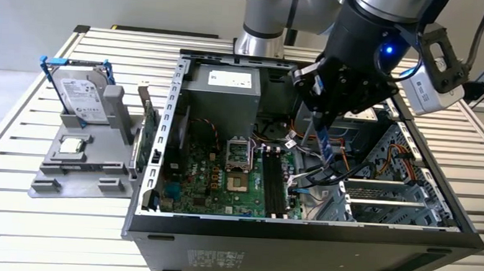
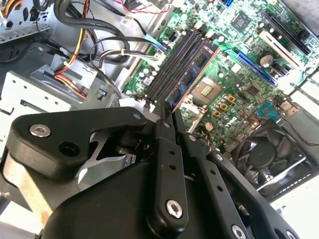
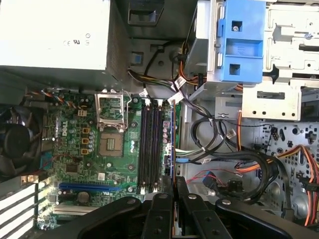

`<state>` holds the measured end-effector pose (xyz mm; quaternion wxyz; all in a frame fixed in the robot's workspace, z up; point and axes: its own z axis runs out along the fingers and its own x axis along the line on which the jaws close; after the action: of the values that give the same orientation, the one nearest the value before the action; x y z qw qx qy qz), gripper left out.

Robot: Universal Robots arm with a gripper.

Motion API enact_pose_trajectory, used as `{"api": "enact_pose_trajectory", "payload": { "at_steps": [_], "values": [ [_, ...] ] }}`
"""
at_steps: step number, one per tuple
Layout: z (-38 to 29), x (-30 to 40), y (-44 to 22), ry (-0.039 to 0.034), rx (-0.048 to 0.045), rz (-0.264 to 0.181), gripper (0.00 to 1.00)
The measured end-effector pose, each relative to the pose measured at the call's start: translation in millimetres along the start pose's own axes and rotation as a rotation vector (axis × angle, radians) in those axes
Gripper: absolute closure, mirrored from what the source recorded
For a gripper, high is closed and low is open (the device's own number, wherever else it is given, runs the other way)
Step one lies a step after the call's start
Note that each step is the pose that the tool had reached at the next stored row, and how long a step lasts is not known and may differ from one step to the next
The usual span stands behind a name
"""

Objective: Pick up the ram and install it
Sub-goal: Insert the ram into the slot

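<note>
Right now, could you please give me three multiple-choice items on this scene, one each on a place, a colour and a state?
1. Where is the ram? A in the grey stand; B in the gripper, over the motherboard; C beside the hard drive.
2. The drive-cage clip's colour? A blue; B red; C yellow.
3. The hard drive's pose? A flat; B hanging; C upright.
Key: 1 B, the gripper is shut on it. 2 A, it shows blue. 3 C, it stands on edge in the grey stand.
</note>
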<state>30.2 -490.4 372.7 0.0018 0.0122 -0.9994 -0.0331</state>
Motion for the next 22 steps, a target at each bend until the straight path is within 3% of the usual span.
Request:
{"api": "enact_pose_trajectory", "payload": {
  "at_steps": [14, 22],
  "values": [
    [2.8, 0.0, -0.2, -0.0006, 0.0, 0.009, 1.0],
    [9.0, 0.0, -0.1, -0.0006, 0.0008, 0.009, 1.0]
  ]
}}
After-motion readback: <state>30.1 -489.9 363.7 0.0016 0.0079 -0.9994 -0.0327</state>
